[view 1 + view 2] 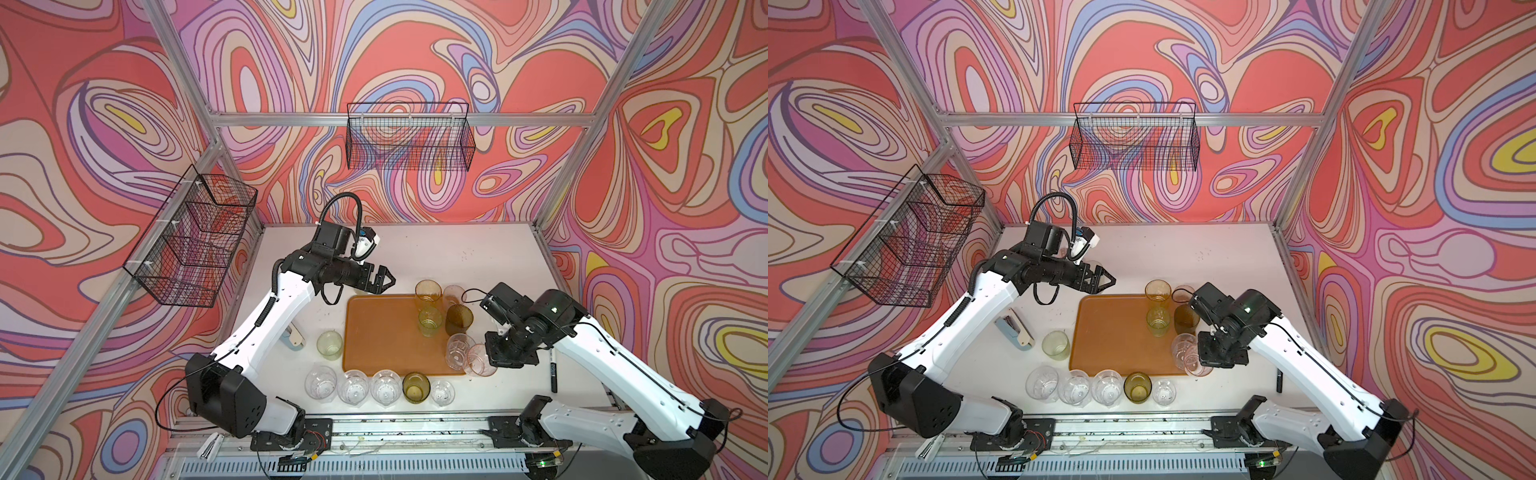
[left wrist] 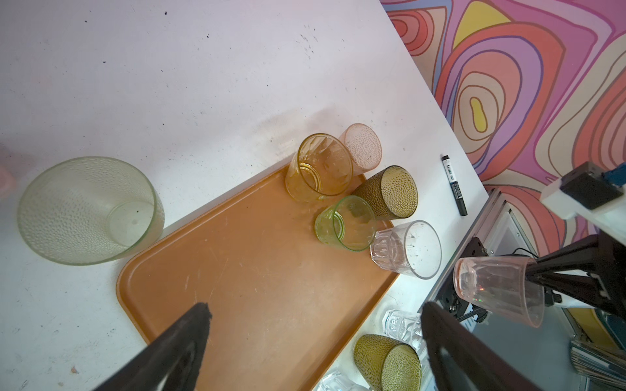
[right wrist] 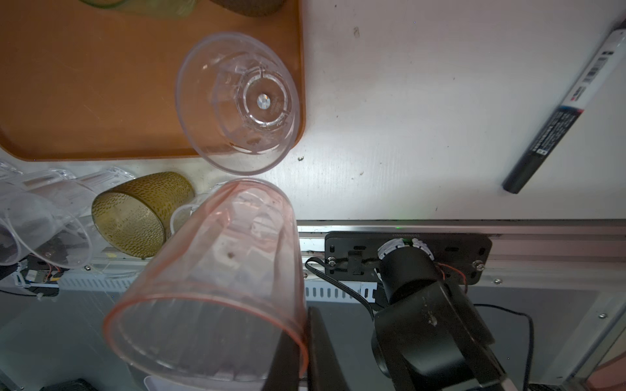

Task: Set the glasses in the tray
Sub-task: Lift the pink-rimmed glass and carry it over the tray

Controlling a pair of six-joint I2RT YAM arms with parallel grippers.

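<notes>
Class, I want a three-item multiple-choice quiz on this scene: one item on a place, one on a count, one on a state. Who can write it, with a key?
1. Where does the marker lie?
A. On the table, right of the tray
B. On the tray
C. In a basket

2. How many glasses stand in the row along the tray's near side?
A. Three
B. Four
C. Five

3. What state is the right claw in?
A. Open and empty
B. Shut on the pink glass
C. Shut on the marker

Key:
1 A: it lies on bare tabletop beyond the tray's right edge.
2 C: four clear ones and an olive one.
3 B: the claw pinches that glass's rim and holds it off the table.
</notes>
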